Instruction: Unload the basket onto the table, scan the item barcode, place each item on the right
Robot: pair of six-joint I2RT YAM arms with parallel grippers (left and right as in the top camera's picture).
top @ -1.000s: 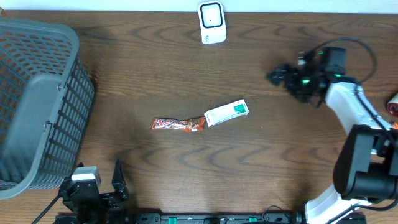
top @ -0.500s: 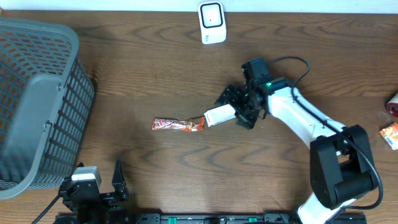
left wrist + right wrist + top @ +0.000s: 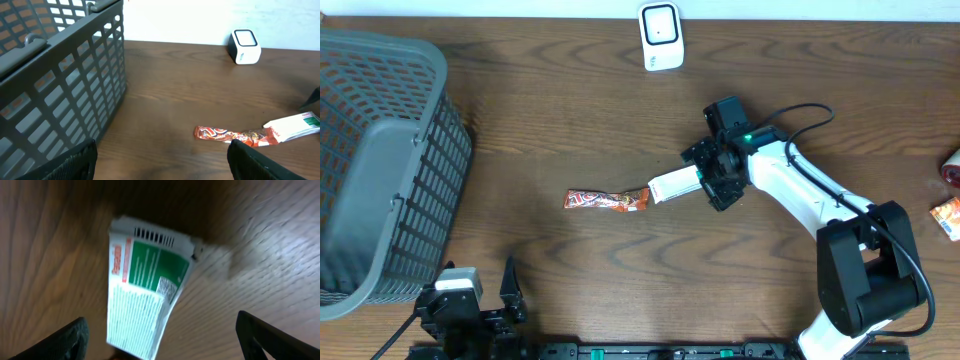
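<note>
Wooden bench (image 3: 520,120) is bearing the packet (image 3: 672,186) flat | right end effector (image 3: 704,180) is straddling its end, fingers spread | likely preparing pickup for the scanner (image 3: 661,37)

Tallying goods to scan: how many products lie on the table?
4: a red wrapper mid-table, a white-green packet touching its right end, two at the right edge: a red item and an orange packet. The basket may hide more.

table (image 3: 520,130): dark wood grain | wall (image 3: 190,20): plain white | light: even
</note>
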